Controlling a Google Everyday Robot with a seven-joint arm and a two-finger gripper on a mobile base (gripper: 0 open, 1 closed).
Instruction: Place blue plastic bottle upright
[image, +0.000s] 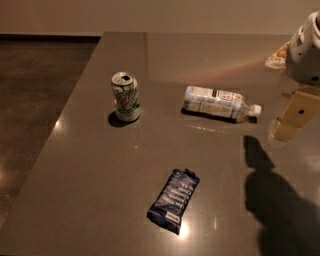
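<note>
The blue plastic bottle (216, 102) lies on its side in the middle of the dark grey table (90, 170). Its white cap points right and its pale label faces up. My gripper (290, 120) hangs at the right edge of the view, just right of the bottle's cap and apart from it, above the table. Nothing shows in the gripper. The white arm housing (306, 50) is above it, partly cut off by the frame.
A green-and-white soda can (125, 97) stands upright left of the bottle. A flat dark blue snack wrapper (174, 200) lies nearer the front. One pale finger of my gripper shows at the back right. The table's left edge drops to a dark floor (30, 100).
</note>
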